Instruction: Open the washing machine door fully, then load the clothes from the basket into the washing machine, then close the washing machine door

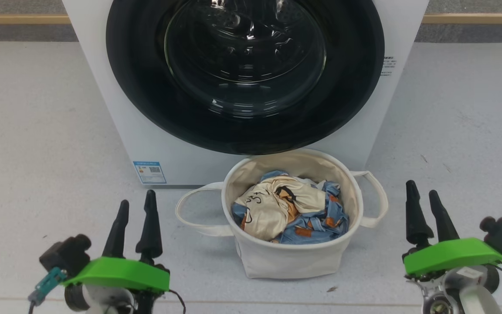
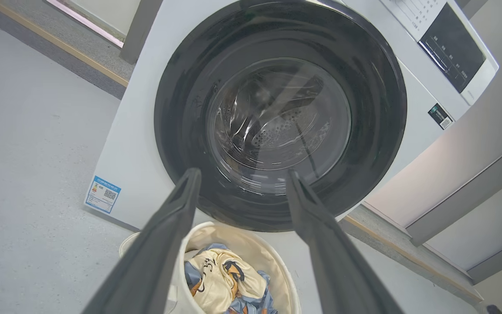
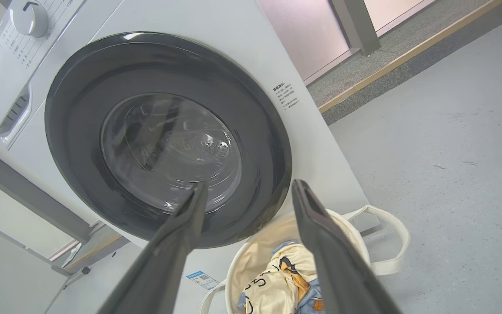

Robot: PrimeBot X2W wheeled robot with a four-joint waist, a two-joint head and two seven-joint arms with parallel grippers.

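Observation:
The white washing machine point(image 1: 103, 100) stands straight ahead with its round black-rimmed door point(image 1: 244, 74) shut flat against the front. A cream canvas basket point(image 1: 292, 257) sits on the floor just before it, holding the clothes point(image 1: 290, 211), a light-blue and orange bundle under a cream piece with black markings. My left gripper point(image 1: 137, 205) hovers above rim height at the basket's left, open and empty. To the basket's right, my right gripper point(image 1: 423, 195) is open and empty too. Both wrist views look at the door point(image 2: 277, 113) point(image 3: 168, 135) between spread fingers, with the basket point(image 2: 277, 261) point(image 3: 251, 257) below.
Grey floor spreads to both sides of the washer. A blue label point(image 1: 149, 172) marks the washer's lower left corner. A wooden strip point(image 1: 20, 18) and darker flooring run behind the machine. The control panel point(image 2: 451, 43) and dial point(image 3: 28, 17) sit at the washer's top.

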